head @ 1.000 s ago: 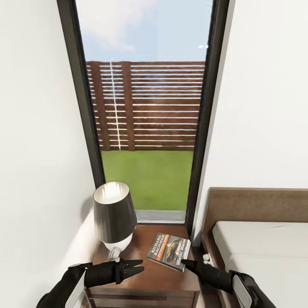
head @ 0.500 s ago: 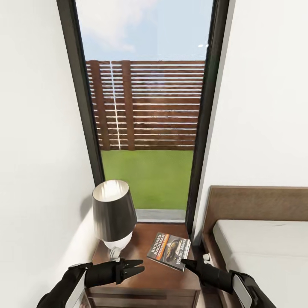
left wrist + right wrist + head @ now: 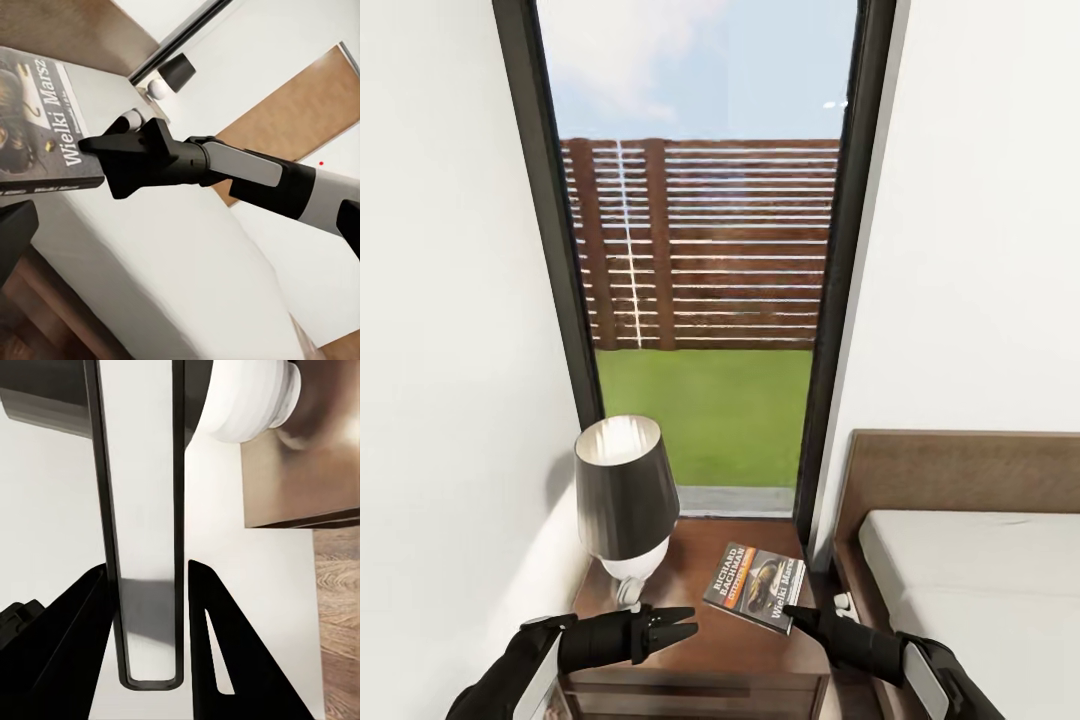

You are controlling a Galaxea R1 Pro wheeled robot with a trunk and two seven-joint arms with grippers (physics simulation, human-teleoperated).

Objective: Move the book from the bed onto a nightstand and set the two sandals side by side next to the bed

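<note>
The book is held in the air over the nightstand, dark cover up with white lettering and an orange band; the left wrist view shows it too. My right gripper holds the book by its near right corner, and its fingers stand apart in the right wrist view. My left gripper is open over the nightstand's front left, apart from the book. The bed with its pale mattress and brown headboard stands to the right. The sandals are out of view.
A lamp with a dark shade and white base fills the nightstand's back left. A tall dark-framed window rises behind it, between white walls. Wood floor shows beside the nightstand.
The whole picture has shifted slightly, so the camera moved a little. Both grippers and the book keep their places.
</note>
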